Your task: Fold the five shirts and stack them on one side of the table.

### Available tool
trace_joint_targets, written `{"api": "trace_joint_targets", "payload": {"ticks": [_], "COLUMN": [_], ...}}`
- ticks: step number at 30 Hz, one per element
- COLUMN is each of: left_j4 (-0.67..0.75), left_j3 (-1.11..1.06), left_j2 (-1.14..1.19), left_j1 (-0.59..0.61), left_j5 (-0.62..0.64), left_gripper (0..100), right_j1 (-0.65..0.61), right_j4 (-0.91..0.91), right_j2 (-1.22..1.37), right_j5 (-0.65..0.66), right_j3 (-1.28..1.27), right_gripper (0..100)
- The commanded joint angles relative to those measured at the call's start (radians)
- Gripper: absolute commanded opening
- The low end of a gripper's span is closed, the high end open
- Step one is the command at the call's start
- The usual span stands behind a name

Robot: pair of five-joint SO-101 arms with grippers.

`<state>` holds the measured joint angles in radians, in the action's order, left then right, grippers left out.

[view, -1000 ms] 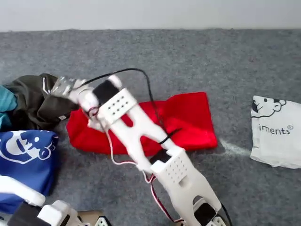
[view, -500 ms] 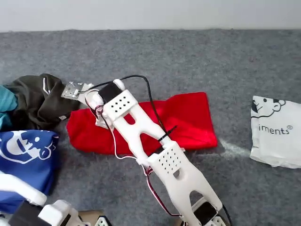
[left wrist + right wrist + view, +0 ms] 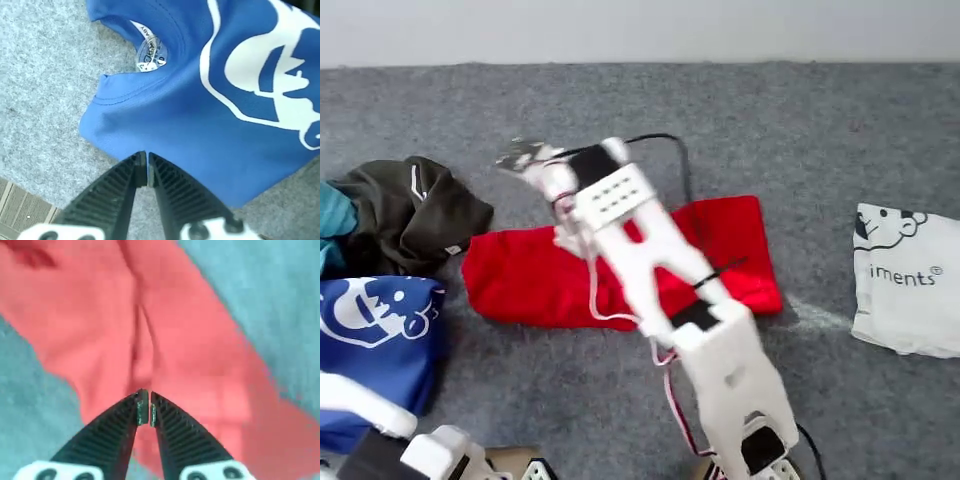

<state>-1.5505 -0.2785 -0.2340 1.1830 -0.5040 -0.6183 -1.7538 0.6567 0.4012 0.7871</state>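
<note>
A red shirt (image 3: 730,255) lies flattened across the middle of the grey table (image 3: 770,130). My right arm (image 3: 630,225) stretches over it from the near edge, and my right gripper (image 3: 145,407) hangs shut and empty above the red shirt (image 3: 170,335). A blue shirt (image 3: 375,325) with a white print lies at the near left. My left gripper (image 3: 148,167) is shut over the edge of the blue shirt (image 3: 200,100), holding nothing. A dark olive shirt (image 3: 405,210) sits crumpled at the left beside a teal one (image 3: 332,215). A folded white shirt (image 3: 910,280) rests at the right.
The left arm's white base (image 3: 380,420) sits at the near left corner. A wooden strip (image 3: 15,215) shows past the table's edge. Bare grey table runs along the back and between the red and white shirts.
My right arm has swung to the right and toward the back, away from the olive shirt. The shirts and the left arm have not moved.
</note>
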Motion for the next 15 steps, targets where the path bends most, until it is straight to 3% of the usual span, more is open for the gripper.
{"api": "trace_joint_targets", "payload": {"ticks": [1,5,11,15], "left_j4": [-0.002,-0.049,-0.054,-0.054], "left_j3": [0.048,0.047,0.047,0.047], "left_j2": [-0.106,-0.229,-0.305,-0.305], "left_j1": [0.015,-0.006,-0.028,-0.028], "left_j5": [0.002,0.002,0.043,0.064], "left_gripper": [2,2,2,2], "right_j1": [0.097,0.216,0.392,0.426], "right_j4": [-0.044,-0.039,0.022,0.039], "right_j2": [-0.211,-0.292,-0.232,-0.157], "right_j5": [-0.011,-0.012,-0.068,-0.129], "right_j3": [-0.186,-0.325,-0.338,-0.338], "right_gripper": [1.7,1.5,2.3,17.2]}}
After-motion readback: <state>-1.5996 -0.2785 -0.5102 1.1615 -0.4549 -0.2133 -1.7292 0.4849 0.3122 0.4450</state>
